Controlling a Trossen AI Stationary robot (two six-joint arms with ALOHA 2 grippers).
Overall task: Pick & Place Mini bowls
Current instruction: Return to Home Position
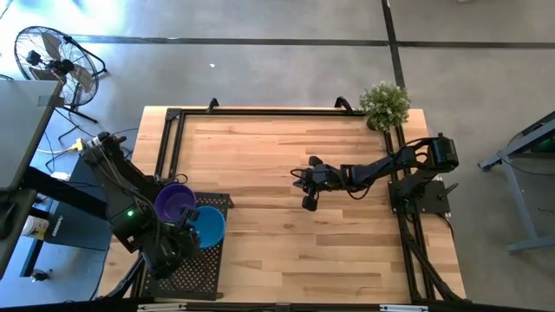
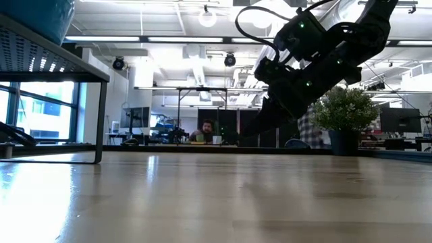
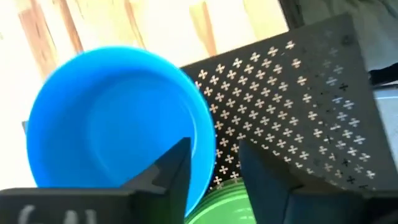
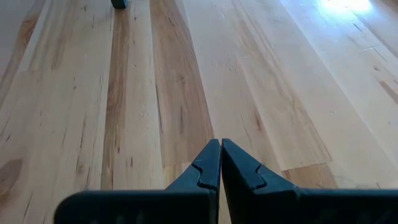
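So far: the mini bowls (image 1: 208, 227) in view are all gathered at the shelf (image 3: 298, 93); none lies loose on the table (image 4: 280, 93), but the placing doesn't look finished.
Left gripper (image 3: 214, 149): fingers parted, holding nothing, hovering over the shelf.
Blue bowl (image 3: 112, 118): on the shelf, just ahead of those fingertips, not gripped.
Green bowl (image 3: 224, 208): partly hidden under the blue one's rim, close beneath the fingers.
Purple bowl (image 1: 173, 201): near that gripper, touching the blue one.
Right gripper (image 4: 221, 144): fingers pressed together, empty, above bare table, well apart from every bowl.
Left to do: probably lifting the green bowl out from under the blue one, then drawing both arms back to rest.
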